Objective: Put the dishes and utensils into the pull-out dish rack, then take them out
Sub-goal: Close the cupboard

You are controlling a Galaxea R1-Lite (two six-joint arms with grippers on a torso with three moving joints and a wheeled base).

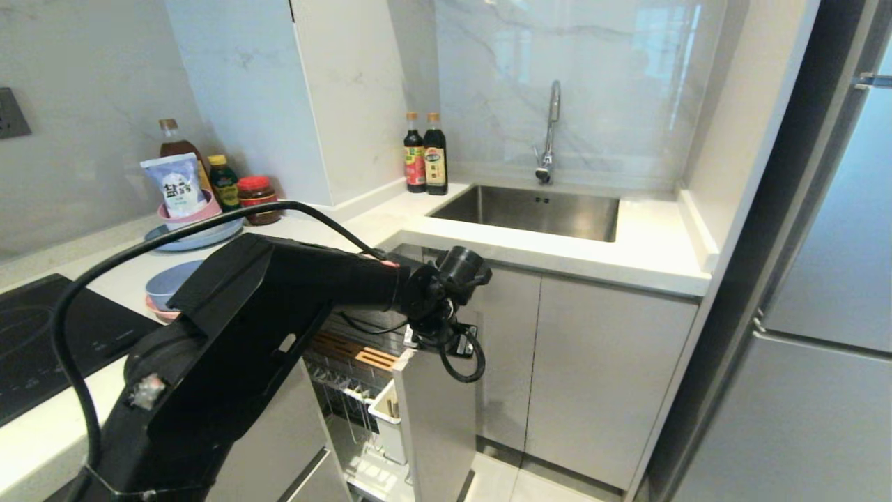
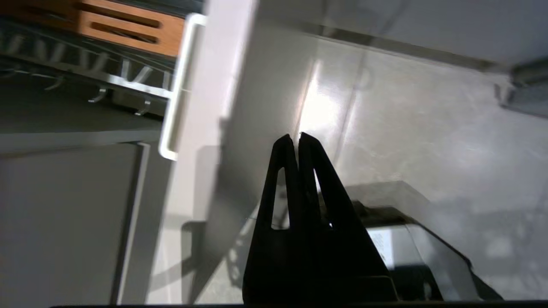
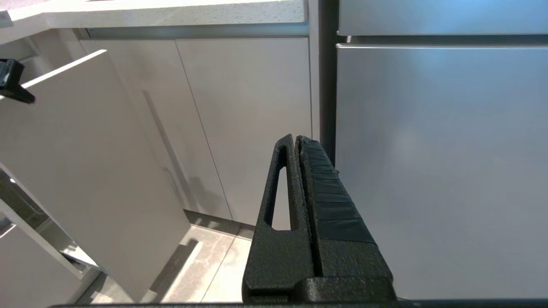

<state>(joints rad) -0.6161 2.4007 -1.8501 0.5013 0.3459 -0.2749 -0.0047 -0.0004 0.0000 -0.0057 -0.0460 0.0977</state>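
Note:
The pull-out dish rack (image 1: pixel 348 390) stands drawn out below the counter, its pale front panel (image 1: pixel 435 418) facing the room. A white cutlery box (image 1: pixel 385 420) sits just behind the panel. My left gripper (image 1: pixel 453 343) hangs at the panel's top edge (image 2: pixel 201 98), pointing down its outer face. It is shut (image 2: pixel 296 137) and holds nothing. On the counter to the left, the light-blue bowl (image 1: pixel 169 281) rests on the pink plate (image 1: pixel 157 312). I cannot make out the utensils. My right gripper (image 3: pixel 295 137) is shut and empty, low down facing the cabinet doors.
A wooden block (image 1: pixel 355 354) lies on the rack's top tier. A blue-grey plate (image 1: pixel 198 237) with a pink bowl and salt bag, jars and bottles stand at the back left. The sink (image 1: pixel 533 213) is behind, a hob (image 1: pixel 42 341) to the left, a fridge (image 1: pixel 822 279) on the right.

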